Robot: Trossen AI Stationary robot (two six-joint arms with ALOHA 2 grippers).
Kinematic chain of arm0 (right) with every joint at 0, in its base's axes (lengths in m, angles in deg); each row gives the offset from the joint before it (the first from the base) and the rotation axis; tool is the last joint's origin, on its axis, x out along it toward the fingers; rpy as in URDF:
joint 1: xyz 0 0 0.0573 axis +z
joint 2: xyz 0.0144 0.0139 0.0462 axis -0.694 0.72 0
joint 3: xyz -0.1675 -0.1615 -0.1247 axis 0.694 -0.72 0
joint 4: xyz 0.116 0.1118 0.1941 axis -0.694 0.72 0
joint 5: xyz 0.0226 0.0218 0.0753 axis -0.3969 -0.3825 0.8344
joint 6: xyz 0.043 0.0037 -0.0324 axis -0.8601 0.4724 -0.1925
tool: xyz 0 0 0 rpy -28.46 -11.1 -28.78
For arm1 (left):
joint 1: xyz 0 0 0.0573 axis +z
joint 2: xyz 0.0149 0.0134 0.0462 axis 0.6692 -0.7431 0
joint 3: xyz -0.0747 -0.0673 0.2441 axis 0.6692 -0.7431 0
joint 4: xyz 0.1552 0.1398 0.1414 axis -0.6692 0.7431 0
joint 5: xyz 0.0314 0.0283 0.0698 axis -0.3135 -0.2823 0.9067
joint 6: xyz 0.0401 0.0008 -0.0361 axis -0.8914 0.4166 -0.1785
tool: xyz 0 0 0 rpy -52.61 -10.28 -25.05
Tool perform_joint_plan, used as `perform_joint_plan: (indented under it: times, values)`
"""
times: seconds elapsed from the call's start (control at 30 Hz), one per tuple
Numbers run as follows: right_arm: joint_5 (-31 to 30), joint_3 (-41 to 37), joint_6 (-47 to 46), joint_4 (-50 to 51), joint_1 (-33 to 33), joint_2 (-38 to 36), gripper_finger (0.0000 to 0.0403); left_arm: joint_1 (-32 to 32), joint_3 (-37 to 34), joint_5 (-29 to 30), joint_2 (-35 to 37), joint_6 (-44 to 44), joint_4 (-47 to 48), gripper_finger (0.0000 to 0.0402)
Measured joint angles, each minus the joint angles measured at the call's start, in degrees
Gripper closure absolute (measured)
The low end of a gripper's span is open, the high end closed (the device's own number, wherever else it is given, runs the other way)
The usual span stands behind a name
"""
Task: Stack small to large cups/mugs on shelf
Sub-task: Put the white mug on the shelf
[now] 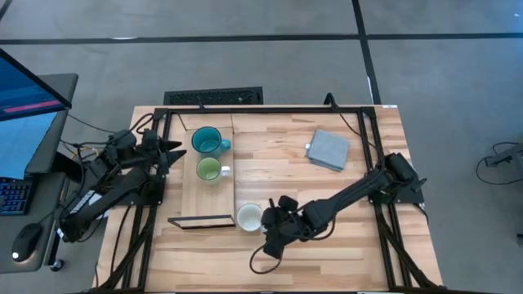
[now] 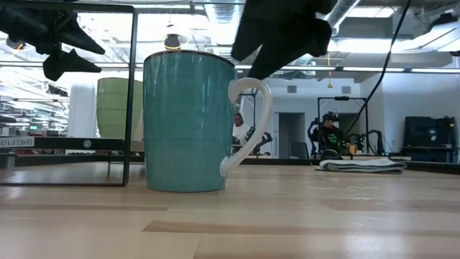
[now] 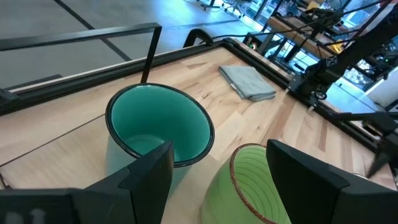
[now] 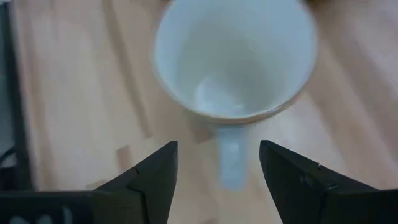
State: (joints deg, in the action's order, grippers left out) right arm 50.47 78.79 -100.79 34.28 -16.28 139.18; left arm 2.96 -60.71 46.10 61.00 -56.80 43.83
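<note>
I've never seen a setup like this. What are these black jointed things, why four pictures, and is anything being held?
They are two robot arms at a wooden table, each ending in a two-finger end effector. One picture looks down from above, one looks level across the tabletop, and two come from cameras on the arms' wrists. A teal mug and a light green mug stand on a light-wood shelf board; a white-lined teal mug stands on the table beside it, and a grey folded cloth lies farther off. The right end effector is open, with the white-lined mug's handle in front of its fingers. The left end effector hovers open beside the two shelf mugs. Nothing is held.
</note>
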Motion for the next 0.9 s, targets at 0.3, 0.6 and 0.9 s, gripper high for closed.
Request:
perform_joint_plan:
  times: [0.3, 0.6, 0.9]
  values:
    - [1.2, 0.1, -0.5, 4.3, -0.5, 0.1, 0.0154, 0.0, 0.0, 0.0, 0.0, 0.0, 0.0, 0.0154]
    - [2.6, 0.1, 0.1, 4.9, -1.6, 0.1, 0.0154, 0.0, 0.0, 0.0, 0.0, 0.0, 0.1, 0.0154]
    - [5.7, -0.1, 0.6, 2.1, -2.0, 0.9, 0.0154, 0.0, 0.0, 0.0, 0.0, 0.0, 0.4, 0.0154]
